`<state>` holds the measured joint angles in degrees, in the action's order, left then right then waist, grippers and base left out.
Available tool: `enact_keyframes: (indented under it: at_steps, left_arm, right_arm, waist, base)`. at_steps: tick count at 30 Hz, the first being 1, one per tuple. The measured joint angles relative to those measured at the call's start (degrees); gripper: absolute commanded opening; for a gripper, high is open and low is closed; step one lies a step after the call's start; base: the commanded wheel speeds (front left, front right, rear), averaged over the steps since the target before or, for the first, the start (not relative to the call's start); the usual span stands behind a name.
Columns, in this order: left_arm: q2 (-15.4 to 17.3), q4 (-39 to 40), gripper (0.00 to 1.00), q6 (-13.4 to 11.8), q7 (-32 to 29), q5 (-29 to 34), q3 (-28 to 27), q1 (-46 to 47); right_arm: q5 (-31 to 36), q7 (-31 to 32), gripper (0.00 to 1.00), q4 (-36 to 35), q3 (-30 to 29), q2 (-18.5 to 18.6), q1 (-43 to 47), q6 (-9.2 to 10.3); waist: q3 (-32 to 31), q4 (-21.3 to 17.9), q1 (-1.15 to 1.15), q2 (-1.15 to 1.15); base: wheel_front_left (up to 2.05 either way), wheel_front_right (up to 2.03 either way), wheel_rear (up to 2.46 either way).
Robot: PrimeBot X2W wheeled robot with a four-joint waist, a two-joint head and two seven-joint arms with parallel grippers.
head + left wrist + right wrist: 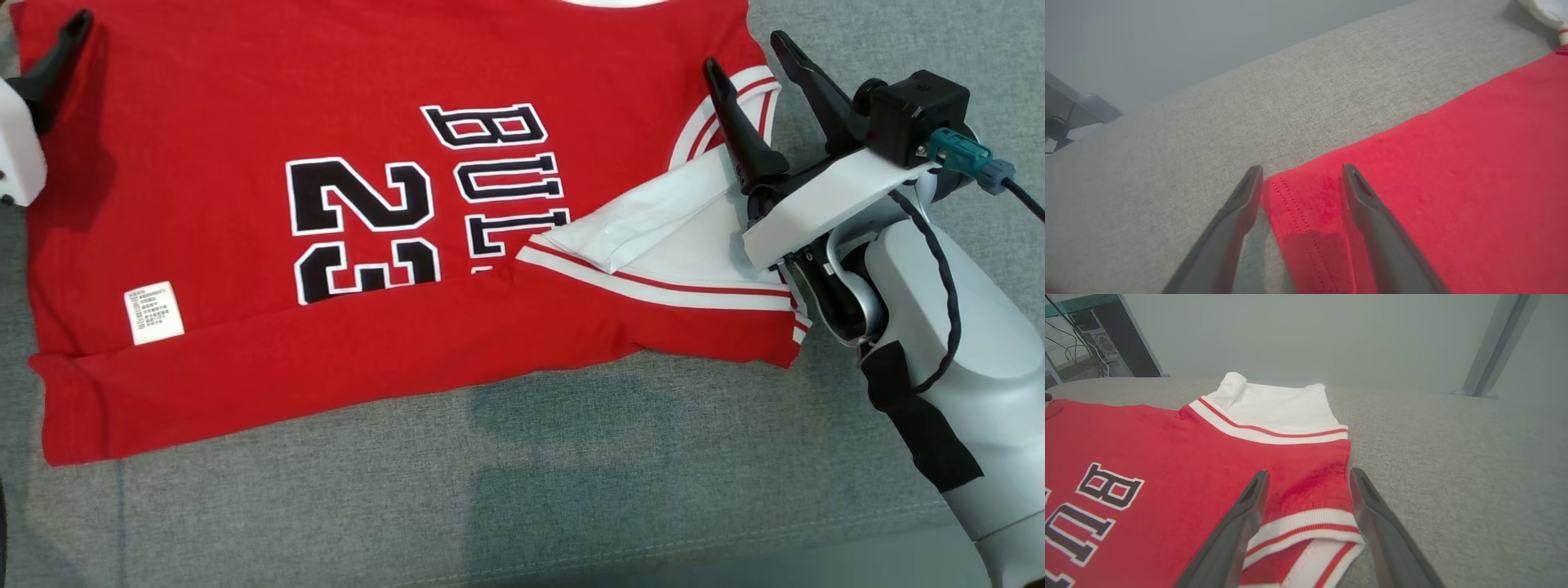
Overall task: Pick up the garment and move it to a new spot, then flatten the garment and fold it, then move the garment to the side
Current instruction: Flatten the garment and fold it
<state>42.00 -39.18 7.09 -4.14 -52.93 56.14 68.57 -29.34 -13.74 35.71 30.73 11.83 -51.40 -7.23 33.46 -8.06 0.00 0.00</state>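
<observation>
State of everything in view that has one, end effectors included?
Red basketball jersey with black-and-white lettering: laid flat, near edge folded over the print.
White sleeve: folded onto the jersey.
White care label: exposed, flat.
Left end effector: open, at jersey's hemmed corner, holding nothing.
Right end effector: open, at striped trim, holding nothing.

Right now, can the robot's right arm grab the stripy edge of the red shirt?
Probably yes. The right gripper is open, its fingers standing either side of the striped edge of the red shirt, and nothing blocks the way.
</observation>
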Motion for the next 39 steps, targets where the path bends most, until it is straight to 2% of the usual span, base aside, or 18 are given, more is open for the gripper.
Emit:
enact_keyframes:
  at_steps: [10,16,23,24,25,26,27,29,34,39]
  left_arm:
    - [4.3,-0.7,1.00,0.0,0.7,-6.4,1.9,1.7]
    - [4.5,-0.7,1.00,0.0,0.6,-10.7,2.5,2.3]
    - [5.9,0.1,1.00,0.0,0.6,-12.0,4.6,2.8]
    - [5.9,0.1,0.94,0.0,0.6,-12.3,4.8,3.0]
    - [5.9,0.2,0.78,0.0,0.7,-12.4,5.1,3.3]
    - [5.8,0.4,0.54,0.0,1.1,-12.7,5.3,3.4]
    - [5.8,0.8,0.38,0.0,1.5,-13.1,5.6,3.4]
    - [5.5,1.7,0.00,0.0,1.9,-13.9,6.2,3.4]
    - [5.4,3.3,0.00,0.0,3.5,-14.8,8.0,3.4]
    - [4.5,5.9,0.00,0.0,9.4,-14.8,10.0,3.4]
  right_arm:
    - [-0.5,-0.5,1.00,-2.4,1.4,-0.6,0.0,0.00]
    - [-0.5,-0.5,1.00,-3.6,1.7,-0.6,0.0,-0.01]
    - [-0.9,-0.6,1.00,-4.8,1.8,-0.6,-0.9,0.00]
    - [-0.9,-0.6,1.00,-4.9,1.8,-0.6,-1.0,0.00]
    - [-0.9,-0.6,1.00,-5.0,1.8,-0.6,-1.0,0.00]
    - [-0.9,-0.6,1.00,-5.0,1.8,-0.6,-1.0,0.00]
    - [-0.9,-0.6,1.00,-5.0,1.7,-0.6,-1.0,0.00]
    - [-0.9,-0.6,1.00,-4.9,1.5,-0.5,-0.9,0.00]
    - [-0.9,-0.6,1.00,-4.6,1.1,-0.1,-1.0,0.00]
    - [-2.7,-0.4,1.00,-2.6,-1.6,1.2,-2.2,0.00]
  waist:
    - [1.6,-1.1,0.00,0.00]
    - [2.8,-1.6,0.00,0.00]
    - [3.8,-2.0,0.00,0.00]
    - [3.8,-1.9,0.00,0.00]
    - [3.9,-1.9,0.00,0.00]
    - [3.9,-1.9,0.00,0.00]
    - [3.8,-1.8,0.00,0.00]
    - [3.8,-1.6,0.00,0.00]
    - [3.5,-0.8,0.00,0.00]
    - [2.7,0.8,0.00,0.00]
  base:
    - [0.00,0.00,0.00]
    - [0.00,0.00,0.00]
    - [0.00,0.00,0.00]
    - [0.00,0.00,0.00]
    - [0.00,0.00,0.00]
    - [0.00,0.00,0.00]
    - [0.00,0.00,0.00]
    - [0.00,0.00,0.00]
    - [0.00,0.00,0.00]
    - [0.00,0.00,0.00]
